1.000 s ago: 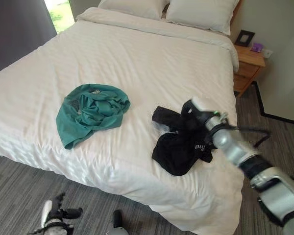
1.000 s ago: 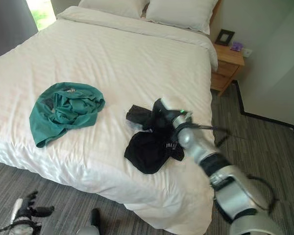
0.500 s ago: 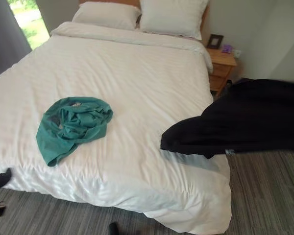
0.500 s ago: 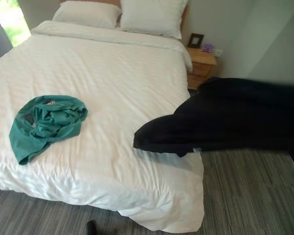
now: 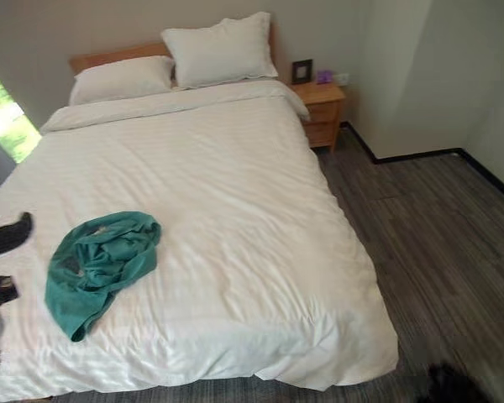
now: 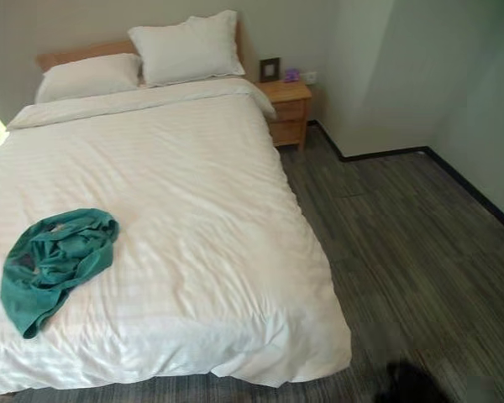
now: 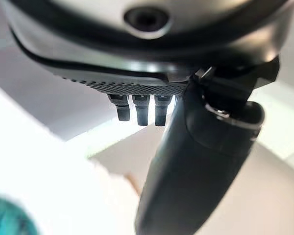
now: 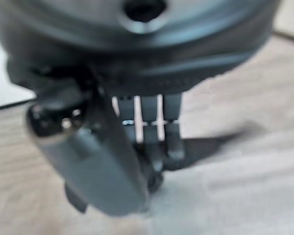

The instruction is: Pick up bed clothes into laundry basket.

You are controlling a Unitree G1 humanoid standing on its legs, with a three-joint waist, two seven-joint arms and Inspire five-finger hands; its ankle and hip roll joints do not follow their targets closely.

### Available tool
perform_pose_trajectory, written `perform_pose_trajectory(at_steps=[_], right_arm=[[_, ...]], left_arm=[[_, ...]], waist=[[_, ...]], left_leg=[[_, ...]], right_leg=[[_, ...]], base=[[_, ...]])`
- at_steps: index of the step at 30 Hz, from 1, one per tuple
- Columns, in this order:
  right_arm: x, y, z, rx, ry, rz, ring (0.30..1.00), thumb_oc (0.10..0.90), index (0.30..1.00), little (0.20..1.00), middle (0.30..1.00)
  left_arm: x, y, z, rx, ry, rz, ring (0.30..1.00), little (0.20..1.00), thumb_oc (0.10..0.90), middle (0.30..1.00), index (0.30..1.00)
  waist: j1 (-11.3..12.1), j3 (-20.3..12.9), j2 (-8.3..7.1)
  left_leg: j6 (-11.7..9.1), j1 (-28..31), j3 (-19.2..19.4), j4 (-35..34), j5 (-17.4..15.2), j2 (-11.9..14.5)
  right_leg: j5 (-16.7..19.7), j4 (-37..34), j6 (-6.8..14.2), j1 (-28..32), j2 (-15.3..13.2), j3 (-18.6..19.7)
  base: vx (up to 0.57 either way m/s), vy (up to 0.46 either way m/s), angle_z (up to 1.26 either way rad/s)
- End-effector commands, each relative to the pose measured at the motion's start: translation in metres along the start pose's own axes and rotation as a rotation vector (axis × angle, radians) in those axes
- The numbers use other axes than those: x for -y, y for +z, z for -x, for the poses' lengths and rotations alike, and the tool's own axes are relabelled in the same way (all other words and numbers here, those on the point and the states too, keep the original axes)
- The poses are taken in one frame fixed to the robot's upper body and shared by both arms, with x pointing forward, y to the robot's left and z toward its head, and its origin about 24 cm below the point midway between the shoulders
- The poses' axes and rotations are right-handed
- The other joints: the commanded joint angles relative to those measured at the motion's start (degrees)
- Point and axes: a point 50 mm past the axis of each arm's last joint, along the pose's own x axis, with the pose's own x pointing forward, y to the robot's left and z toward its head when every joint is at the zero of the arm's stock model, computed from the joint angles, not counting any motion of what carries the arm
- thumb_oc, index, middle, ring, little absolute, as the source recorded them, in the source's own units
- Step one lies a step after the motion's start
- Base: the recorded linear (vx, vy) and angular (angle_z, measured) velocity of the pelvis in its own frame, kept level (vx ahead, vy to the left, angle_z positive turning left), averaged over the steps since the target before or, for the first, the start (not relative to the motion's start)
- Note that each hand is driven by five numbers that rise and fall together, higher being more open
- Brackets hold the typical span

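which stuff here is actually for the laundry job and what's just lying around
For the job: teal garment, crumpled on the bed; left hand; right hand.

Just lying about: pillows, nightstand, picture frame, small purple thing.

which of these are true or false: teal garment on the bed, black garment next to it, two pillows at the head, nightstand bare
1. The teal garment lies on the bed. True.
2. A black garment lies beside it on the bed. False: the teal garment, crumpled in a heap, is the one piece of clothing on the white cover.
3. Two pillows sit at the head of the bed. True.
4. The nightstand is bare. False: it holds a dark picture frame and a small purple item.
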Motion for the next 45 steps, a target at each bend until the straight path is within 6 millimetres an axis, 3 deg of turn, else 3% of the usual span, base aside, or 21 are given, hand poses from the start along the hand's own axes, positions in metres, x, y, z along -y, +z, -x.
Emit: perform_pose_trajectory(at_steps=[1, 5, 7, 9, 10, 14, 15, 20, 22, 23, 24, 25, 27, 28, 29, 30, 32, 34, 39, 43, 45], right_arm=[[0.028, 0.030, -0.009, 0.088, -0.062, -0.033, 0.300, 0.400, 0.300, 0.300, 0.300], [0.018, 0.019, -0.008, 0.074, 0.001, 0.068, 0.300, 0.400, 0.300, 0.300, 0.300], [0.016, 0.012, -0.007, 0.061, 0.013, 0.106, 0.300, 0.400, 0.300, 0.300, 0.300], [0.016, 0.012, -0.007, 0.059, 0.014, 0.103, 0.300, 0.400, 0.300, 0.300, 0.300], [0.015, 0.002, -0.006, 0.042, 0.024, 0.132, 0.300, 0.400, 0.300, 0.300, 0.300], [0.018, -0.014, -0.003, 0.016, 0.030, 0.145, 0.300, 0.400, 0.300, 0.300, 0.300], [0.019, -0.015, -0.003, 0.013, 0.029, 0.139, 0.300, 0.400, 0.300, 0.300, 0.300], [0.017, -0.021, -0.001, -0.004, 0.053, 0.130, 0.300, 0.400, 0.300, 0.300, 0.300], [0.012, -0.019, -0.001, 0.004, 0.070, 0.121, 0.300, 0.400, 0.300, 0.300, 0.300], [0.006, -0.016, 0.000, 0.019, 0.089, 0.109, 0.300, 0.400, 0.300, 0.300, 0.300], [0.005, -0.016, 0.001, 0.018, 0.091, 0.107, 0.300, 0.400, 0.300, 0.300, 0.300], [-0.002, -0.014, 0.003, 0.034, 0.107, 0.072, 0.300, 0.400, 0.300, 0.300, 0.300], [-0.010, -0.012, 0.006, 0.047, 0.127, 0.045, 0.300, 0.400, 0.300, 0.300, 0.300], [-0.010, -0.012, 0.006, 0.047, 0.126, 0.047, 0.300, 0.400, 0.300, 0.300, 0.300], [-0.019, -0.008, 0.009, 0.077, 0.149, 0.025, 0.300, 0.400, 0.300, 0.300, 0.300], [-0.022, -0.007, 0.010, 0.087, 0.162, 0.038, 0.300, 0.400, 0.300, 0.300, 0.300], [-0.022, 0.001, 0.012, 0.140, 0.162, 0.050, 0.300, 0.400, 0.300, 0.300, 0.300], [-0.046, 0.070, 0.026, 0.404, 0.134, 0.039, 0.300, 0.400, 0.300, 0.300, 0.300], [-0.046, 0.103, 0.036, 0.555, 0.091, 0.089, 0.300, 0.400, 0.300, 0.300, 0.300], [-0.038, 0.135, 0.044, 0.673, 0.047, 0.113, 0.300, 0.400, 0.300, 0.300, 0.300], [-0.041, 0.150, 0.049, 0.723, 0.049, 0.144, 0.300, 0.400, 0.300, 0.300, 0.300]], left_arm=[[-0.037, 0.020, -0.036, -0.012, 0.202, -0.265, 0.900, 0.900, 0.800, 0.900, 0.900], [-0.023, -0.008, -0.051, -0.233, 0.153, -0.555, 0.900, 0.900, 0.800, 0.900, 0.900], [-0.024, -0.010, -0.054, -0.271, 0.137, -0.740, 0.900, 0.900, 0.800, 0.900, 0.900], [-0.024, -0.008, -0.055, -0.267, 0.137, -0.741, 0.900, 0.900, 0.800, 0.900, 0.900], [-0.036, -0.014, -0.052, -0.302, 0.140, -0.936, 0.900, 0.900, 0.800, 0.900, 0.900], [-0.067, -0.032, -0.039, -0.393, 0.111, -1.227, 0.900, 0.900, 0.800, 0.900, 0.900], [-0.069, -0.038, -0.036, -0.419, 0.083, -1.237, 0.300, 0.300, 0.400, 0.300, 0.300], [-0.071, -0.043, -0.032, -0.431, 0.067, -1.183, 0.300, 0.300, 0.400, 0.300, 0.300], [-0.063, 0.002, -0.058, -0.255, 0.144, -1.140, 0.300, 0.300, 0.400, 0.300, 0.300], [-0.051, 0.053, -0.078, -0.053, 0.225, -1.106, 0.300, 0.300, 0.400, 0.300, 0.300], [-0.051, 0.054, -0.079, -0.051, 0.225, -1.107, 0.300, 0.300, 0.400, 0.300, 0.300], [-0.037, 0.121, -0.090, 0.202, 0.340, -0.987, 0.300, 0.300, 0.400, 0.300, 0.300], [-0.024, 0.167, -0.084, 0.403, 0.418, -0.840, 0.300, 0.300, 0.400, 0.300, 0.300], [-0.024, 0.166, -0.084, 0.400, 0.418, -0.841, 0.300, 0.300, 0.400, 0.300, 0.300], [-0.012, 0.198, -0.068, 0.574, 0.472, -0.666, 0.300, 0.300, 0.400, 0.300, 0.300], [-0.011, 0.190, -0.069, 0.553, 0.488, -0.615, 0.300, 0.300, 0.400, 0.300, 0.300], [-0.004, 0.220, -0.057, 0.683, 0.524, -0.461, 0.300, 0.300, 0.400, 0.300, 0.300], [0.029, 0.251, -0.027, 0.891, 0.480, -0.299, 0.300, 0.300, 0.400, 0.300, 0.300], [0.061, 0.274, 0.007, 1.040, 0.404, -0.118, 0.300, 0.300, 0.400, 0.300, 0.300], [0.076, 0.287, 0.036, 1.164, 0.289, -0.012, 0.300, 0.300, 0.400, 0.300, 0.300], [0.081, 0.293, 0.043, 1.194, 0.254, 0.029, 0.300, 0.300, 0.400, 0.300, 0.300]], waist=[[-1.3, 2.7, -1.29], [-3.6, 3.2, -1.93], [-4.3, 3.5, -2.41], [-4.1, 3.5, -2.50], [-4.8, 3.7, -2.75], [-5.5, 4.6, -3.29], [-5.5, 4.5, -3.37], [-5.2, 4.5, -3.60], [-5.0, 4.4, -3.78], [-4.8, 4.4, -3.94], [-4.7, 4.4, -4.07], [-4.6, 4.5, -4.53], [-4.7, 4.9, -5.23], [-4.7, 4.9, -5.21], [-4.9, 5.4, -6.01], [-5.5, 5.6, -5.96], [-6.8, 6.0, -5.79], [-4.3, 5.9, -4.87], [-2.7, 3.7, -4.28], [1.1, 0.8, -4.37], [2.4, -0.4, -3.96]], left_leg=[[-4.1, 7.8, 1.5, 0.5, -5.0, 5.1], [-4.1, 7.4, 2.9, 0.5, -5.2, 4.8], [-4.1, 6.9, 3.7, 0.5, -5.2, 4.7], [-4.1, 6.9, 3.7, 0.5, -5.2, 4.7], [-4.2, 6.6, 4.6, 0.5, -5.3, 4.8], [-4.4, 5.6, 6.4, 0.5, -5.2, 5.1], [-4.4, 5.5, 6.7, 0.5, -5.2, 5.0], [-4.1, 5.8, 7.2, 0.5, -5.7, 4.5], [-3.5, 6.2, 6.5, 0.5, -6.2, 3.8], [-3.3, 6.2, 5.8, 0.5, -6.5, 3.3], [-3.2, 6.2, 5.8, 0.5, -6.5, 3.3], [-3.0, 6.0, 5.1, 0.5, -6.8, 2.8], [-2.7, 6.0, 4.8, 0.5, -7.1, 2.2], [-2.6, 6.1, 4.9, 0.5, -7.1, 2.1], [-2.7, 6.2, 5.9, 0.5, -7.3, 1.9], [-2.9, 6.2, 6.8, 0.5, -7.0, 2.4], [-3.1, 6.2, 9.1, 0.5, -6.6, 3.5], [-3.2, 6.3, 9.0, 0.5, -7.4, 5.2], [-2.1, 6.9, 14.7, 1.0, -5.3, 5.6], [-2.7, 7.8, 21.6, 1.6, -2.4, 7.8], [-3.6, 8.3, 24.5, 1.9, -0.4, 9.3]], right_leg=[[1.1, 0.6, 3.3, -0.3, -2.6, -0.8], [2.1, 0.6, 3.7, -2.2, -2.8, 0.4], [2.7, 0.6, 4.0, -3.4, -2.9, 0.8], [2.7, 0.6, 4.0, -3.5, -2.9, 0.9], [3.2, 0.6, 4.2, -4.6, -3.0, 1.3], [4.3, 0.6, 4.8, -7.0, -3.2, 2.1], [4.4, 0.6, 4.9, -7.2, -3.2, 2.1], [4.9, 0.6, 5.2, -7.1, -3.8, 2.2], [5.4, 0.6, 5.5, -6.1, -4.6, 1.5], [5.8, 0.6, 5.5, -5.4, -5.1, 0.7], [5.8, 0.6, 5.5, -5.3, -5.2, 0.7], [6.6, 0.7, 5.5, -4.8, -5.8, 0.2], [8.5, 0.9, 5.5, -5.0, -6.5, 0.3], [8.5, 0.9, 5.5, -5.0, -6.6, 0.4], [12.5, 1.3, 5.5, -6.3, -7.6, 0.6], [14.1, 1.6, 5.5, -7.0, -7.9, 0.8], [15.3, 2.1, 5.5, -7.9, -9.0, -0.6], [11.6, 4.8, 5.5, -6.7, -10.8, -4.5], [7.9, 12.1, 5.2, -4.0, -13.4, -13.5], [11.1, 10.6, 5.5, 1.5, -16.5, -23.4], [12.5, 8.4, 5.5, 3.2, -17.1, -25.6]], base=[[0.00, 0.046, -0.38], [0.00, 0.037, -0.23], [-0.02, 0.028, -0.12], [-0.01, 0.017, -0.33], [-0.02, 0.038, -0.24], [-0.04, 0.057, -0.24], [-0.02, 0.055, -0.37], [-0.01, 0.060, -0.08], [-0.03, 0.111, 0.05], [-0.03, 0.074, 0.08], [-0.05, 0.114, 0.28], [-0.03, 0.069, 0.33], [-0.04, 0.070, 0.24], [-0.07, 0.036, 0.08], [-0.09, -0.006, 0.00], [-0.14, -0.022, -0.13], [-0.12, -0.019, -0.33], [-0.11, 0.026, -0.87], [-0.17, 0.036, -0.75], [-0.21, -0.175, -0.92], [-0.19, -0.295, -1.00]])
